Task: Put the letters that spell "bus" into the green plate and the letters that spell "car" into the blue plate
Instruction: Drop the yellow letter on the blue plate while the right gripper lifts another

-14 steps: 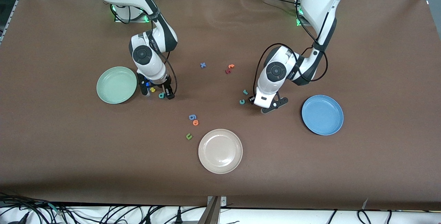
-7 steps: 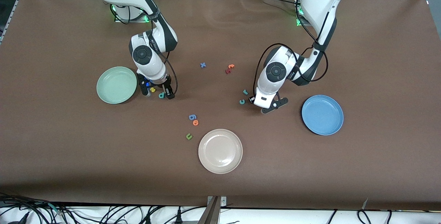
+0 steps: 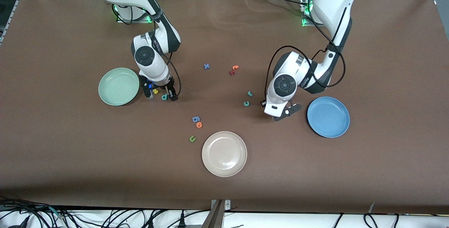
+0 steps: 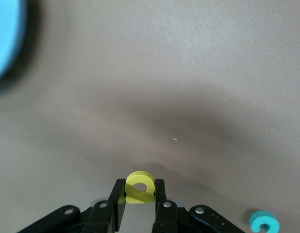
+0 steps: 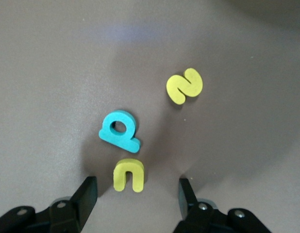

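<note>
My left gripper (image 4: pixel 140 193) is shut on the yellow "a" (image 4: pixel 140 186) and holds it a little above the table, between the teal "c" (image 3: pixel 246 104) and the blue plate (image 3: pixel 328 116). In the front view the left gripper (image 3: pixel 280 113) hides the "a". The teal "r" (image 3: pixel 249 93) lies beside the "c" (image 4: pixel 263 222). My right gripper (image 3: pixel 160 95) stands open and low beside the green plate (image 3: pixel 118 86). Its jaws stand on either side of the yellow "u" (image 5: pixel 129 174). The teal "b" (image 5: pixel 118 130) and yellow "s" (image 5: pixel 185 85) lie just past the right gripper (image 5: pixel 138 194).
A cream plate (image 3: pixel 224 153) sits near the front camera. Beside it lie a dark green "u" (image 3: pixel 192 138), an orange "o" (image 3: pixel 199 125) and a blue letter (image 3: pixel 195 119). A blue "x" (image 3: pixel 206 66), an orange "t" (image 3: pixel 235 67) and a dark red letter (image 3: pixel 231 72) lie mid-table.
My left gripper has closed on the yellow "a" and moved away from the teal "c" toward the blue plate. The right arm has not moved.
</note>
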You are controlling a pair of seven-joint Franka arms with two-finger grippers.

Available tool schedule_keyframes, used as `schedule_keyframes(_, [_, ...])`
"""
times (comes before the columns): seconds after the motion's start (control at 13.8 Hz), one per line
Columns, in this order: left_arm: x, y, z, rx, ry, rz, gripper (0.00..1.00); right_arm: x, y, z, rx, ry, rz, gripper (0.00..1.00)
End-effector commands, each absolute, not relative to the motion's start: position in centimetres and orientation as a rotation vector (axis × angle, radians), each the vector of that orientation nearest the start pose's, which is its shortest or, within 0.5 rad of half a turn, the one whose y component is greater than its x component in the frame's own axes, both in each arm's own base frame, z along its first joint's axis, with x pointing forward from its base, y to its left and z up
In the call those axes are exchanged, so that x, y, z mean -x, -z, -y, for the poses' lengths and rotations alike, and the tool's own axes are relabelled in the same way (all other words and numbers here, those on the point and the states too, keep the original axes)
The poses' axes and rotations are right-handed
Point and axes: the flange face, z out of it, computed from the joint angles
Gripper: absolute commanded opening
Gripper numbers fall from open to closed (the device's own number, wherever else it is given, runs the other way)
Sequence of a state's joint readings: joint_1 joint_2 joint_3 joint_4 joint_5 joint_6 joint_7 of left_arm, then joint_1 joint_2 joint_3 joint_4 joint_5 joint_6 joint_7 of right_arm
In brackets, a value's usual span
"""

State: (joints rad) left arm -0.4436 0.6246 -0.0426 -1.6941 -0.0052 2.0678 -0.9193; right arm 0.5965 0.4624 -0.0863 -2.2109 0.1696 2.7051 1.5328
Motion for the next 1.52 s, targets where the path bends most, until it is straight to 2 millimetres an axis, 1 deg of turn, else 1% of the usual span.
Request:
schedule_keyframes(0.0, [-58.4, -22.5, 28.1, 2.905, -0.429, 0.393, 0.2, -48.4, -17.5, -25.8, 2.584, -0.01, -1.684, 0.77])
schedule_keyframes(0.07, [-58.3, -22.8, 27.2, 2.902, -0.484, 0.274, 0.2, -48.4, -17.5, -25.8, 2.584, -0.01, -1.684, 0.77])
schedule_keyframes(0.15, [-58.4, -22.7, 25.8, 2.896, -0.533, 0.131, 0.2, -48.2, -17.2, -25.7, 2.589, -0.014, -1.687, 0.77])
schedule_keyframes(0.22, [-58.4, -23.1, 24.9, 2.876, -0.566, -0.063, 0.2, -48.2, -17.0, -25.8, 2.591, -0.017, -1.689, 0.77])
schedule_keyframes(0.29, [-58.5, -23.5, 23.7, 2.858, -0.602, -0.193, 0.2, -48.1, -16.8, -25.7, 2.594, -0.02, -1.691, 0.77])
schedule_keyframes(0.36, [-58.8, -24.1, 22.4, 2.845, -0.626, -0.292, 0.2, -48.0, -16.7, -25.7, 2.597, -0.021, -1.69, 0.73])
schedule_keyframes(0.44, [-59.4, -24.8, 21.2, 2.838, -0.626, -0.372, 0.19, -48.1, -16.7, -25.6, 2.601, -0.021, -1.688, 0.53])
schedule_keyframes(0.51, [-60.0, -25.9, 19.8, 2.851, -0.621, -0.437, 0.18, -48.0, -16.6, -25.6, 2.609, -0.023, -1.679, 0.3])
schedule_keyframes(0.58, [-60.5, -26.8, 18.2, 2.86, -0.633, -0.499, 0.17, -48.0, -16.5, -25.6, 2.62, -0.025, -1.666, 0.2])
schedule_keyframes(0.65, [-61.5, -27.9, 16.7, 2.868, -0.638, -0.548, 0.17, -48.0, -16.4, -25.6, 2.63, -0.027, -1.655, 0.15])
schedule_keyframes(0.73, [-62.1, -28.8, 15.4, 2.868, -0.656, -0.589, 0.17, -47.8, -16.3, -25.5, 2.641, -0.04, -1.659, 0.08])
schedule_keyframes(0.8, [-62.9, -29.4, 13.9, 2.875, -0.668, -0.63, 0.17, -47.8, -16.3, -25.5, 2.648, -0.05, -1.66, 0.03])
schedule_keyframes(0.87, [-63.4, -29.6, 12.9, 2.883, -0.668, -0.674, 0.17, -47.8, -16.3, -25.6, 2.648, -0.05, -1.66, 0.01])
schedule_keyframes(0.94, [-64.0, -29.3, 11.1, 2.896, -0.676, -0.688, 0.17, -47.9, -16.4, -25.6, 2.651, -0.049, -1.653, 0.0])
schedule_keyframes(1.02, [-64.0, -28.5, 10.1, 2.906, -0.701, -0.702, 0.17, -47.9, -16.4, -25.5, 2.652, -0.05, -1.653, 0.0])
schedule_keyframes(1.16, [-64.1, -26.5, 9.8, 2.912, -0.738, -0.697, 0.18, -48.1, -17.3, -25.7, 2.66, -0.075, -1.66, 0.0])
schedule_keyframes(1.23, [-64.0, -25.4, 9.8, 2.907, -0.763, -0.697, 0.18, -48.8, -18.8, -26.0, 2.666, -0.102, -1.667, 0.0])
schedule_keyframes(1.31, [-64.1, -24.7, 9.6, 2.906, -0.768, -0.694, 0.18, -49.5, -20.5, -26.5, 2.678, -0.139, -1.675, 0.0])
schedule_keyframes(1.38, [-64.8, -24.7, 8.8, 2.92, -0.745, -0.678, 0.19, -50.3, -22.4, -26.2, 2.688, -0.17, -1.689, 0.0])
schedule_keyframes(1.45, [-65.0, -24.2, 8.5, 2.924, -0.743, -0.673, 0.19, -51.4, -24.4, -25.9, 2.699, -0.188, -1.697, 0.0])
